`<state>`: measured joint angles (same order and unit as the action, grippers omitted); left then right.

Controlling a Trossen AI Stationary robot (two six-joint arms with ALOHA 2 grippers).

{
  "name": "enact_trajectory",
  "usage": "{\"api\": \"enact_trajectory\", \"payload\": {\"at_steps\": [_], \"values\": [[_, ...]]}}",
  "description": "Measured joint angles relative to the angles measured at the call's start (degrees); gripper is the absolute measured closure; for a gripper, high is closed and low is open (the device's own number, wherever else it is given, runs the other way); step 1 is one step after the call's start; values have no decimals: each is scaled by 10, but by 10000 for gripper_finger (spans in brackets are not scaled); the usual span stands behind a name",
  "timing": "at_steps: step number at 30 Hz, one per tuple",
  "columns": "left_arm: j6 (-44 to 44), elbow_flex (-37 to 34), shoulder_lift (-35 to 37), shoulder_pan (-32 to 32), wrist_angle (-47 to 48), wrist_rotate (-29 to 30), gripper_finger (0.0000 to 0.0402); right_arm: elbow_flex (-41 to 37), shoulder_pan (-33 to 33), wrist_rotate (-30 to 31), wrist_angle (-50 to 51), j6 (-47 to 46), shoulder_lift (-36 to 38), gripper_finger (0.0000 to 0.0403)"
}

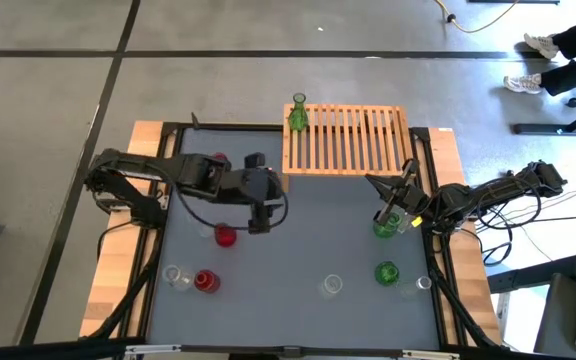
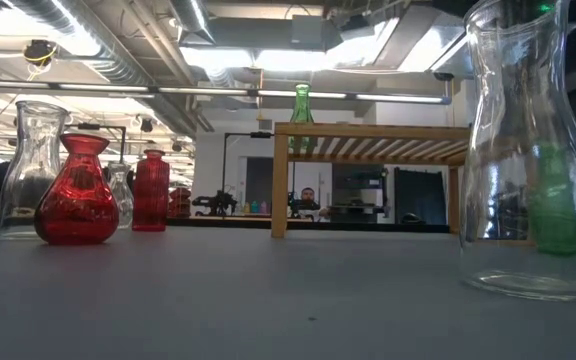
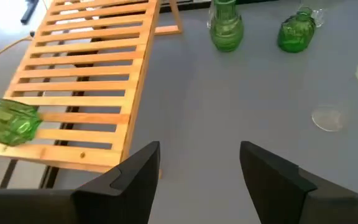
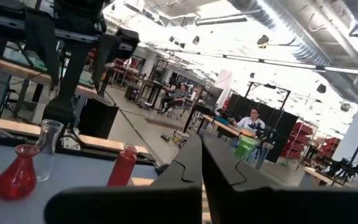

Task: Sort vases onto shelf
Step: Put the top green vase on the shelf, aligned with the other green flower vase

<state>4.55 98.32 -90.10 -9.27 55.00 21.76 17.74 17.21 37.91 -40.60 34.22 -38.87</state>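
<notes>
The shelf (image 1: 346, 140), a light slatted wood rack, stands at the table's far edge; one green vase (image 1: 297, 115) stands on its far-left corner (image 3: 8, 122). Other vases stand on the grey table: red ones (image 1: 225, 236) (image 1: 205, 281) (image 1: 218, 160), clear ones (image 1: 176, 275) (image 1: 331, 286) (image 1: 423, 284), green ones (image 1: 386, 226) (image 1: 386, 272). My left gripper (image 3: 197, 163) hangs open above the table off the shelf's near-left corner (image 1: 273, 198), pointing right and down, nothing between its fingers. My right gripper (image 4: 202, 163) is shut and empty, raised at the right (image 1: 383, 190) above a green vase.
In the low view a large clear vase (image 2: 523, 150) stands close to the camera, with a green one (image 2: 553, 210) behind it. The shelf's top (image 2: 373, 135) sits on legs above the table. Bare grey table (image 1: 318, 225) lies between the two arms. A person's shoes (image 1: 528, 82) show beyond the table.
</notes>
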Motion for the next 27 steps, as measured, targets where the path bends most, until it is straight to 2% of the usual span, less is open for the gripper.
{"api": "enact_trajectory", "payload": {"at_steps": [7, 14, 21, 27], "values": [[-2, -12, 1, -35, -72, 2, 186, 0, 0, -28, -5, 8, 0, 403], [-26, -125, -1, -50, -261, -4, 186, 0, 0, -129, -4, 5, -1, 403], [-42, -251, -2, -22, -502, -36, 186, 0, 1, -131, 0, -9, -12, 403], [-31, -290, -32, 4, -597, -75, 186, 0, 1, -130, 21, -29, -32, 403]]}}
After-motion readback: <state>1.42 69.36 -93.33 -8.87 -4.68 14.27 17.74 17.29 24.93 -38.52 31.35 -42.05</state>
